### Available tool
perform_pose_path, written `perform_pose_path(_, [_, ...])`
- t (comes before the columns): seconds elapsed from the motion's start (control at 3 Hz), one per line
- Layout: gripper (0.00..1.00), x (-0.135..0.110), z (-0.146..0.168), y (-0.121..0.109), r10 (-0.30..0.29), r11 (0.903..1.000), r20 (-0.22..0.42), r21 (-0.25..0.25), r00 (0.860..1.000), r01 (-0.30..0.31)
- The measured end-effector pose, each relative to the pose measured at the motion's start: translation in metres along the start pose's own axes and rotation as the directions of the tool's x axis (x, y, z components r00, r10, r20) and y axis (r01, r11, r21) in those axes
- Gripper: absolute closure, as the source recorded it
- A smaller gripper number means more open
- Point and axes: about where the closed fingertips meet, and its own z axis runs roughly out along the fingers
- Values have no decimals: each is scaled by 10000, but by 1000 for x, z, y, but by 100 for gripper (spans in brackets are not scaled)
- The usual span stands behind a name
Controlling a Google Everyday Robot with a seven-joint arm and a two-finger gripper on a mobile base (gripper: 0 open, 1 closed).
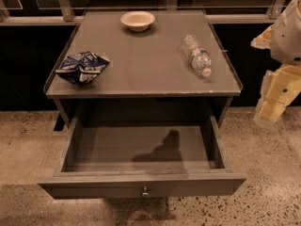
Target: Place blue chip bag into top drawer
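End effector [273, 108] is hanging beside the surface's [141, 69] right edge; grip state: open. Blue chip bag [82, 68] is lying well to its left. Top drawer [94, 188] is gaping open, lower-left. Advice: travelling above the water bottle [197, 55], descending on the bag's crumpled crest.

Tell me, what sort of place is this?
Probably an office snack area or test room: a grey counter with its top drawer pulled open, a blue chip bag, water bottle and bowl on top, speckled floor. The robot's gripper hangs at the right, beside the counter.
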Motion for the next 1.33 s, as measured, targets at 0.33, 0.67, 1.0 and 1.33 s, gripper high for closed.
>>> perform_pose_path(0.33, [0, 0, 0, 0, 0, 10000, 0, 1, 10000, 0])
perform_pose_path(0.67, [0, -5, 5, -6, 55, 9996, 247, 260, 9997, -61])
perform_pose_path(1.0, [0, -19, 22, -33, -32, 9982, 1675, 593, 9859, -68])
perform_pose_path(1.33, [0, -75, 49, -66, -485, 9988, 3839, 195, 9221, 444])
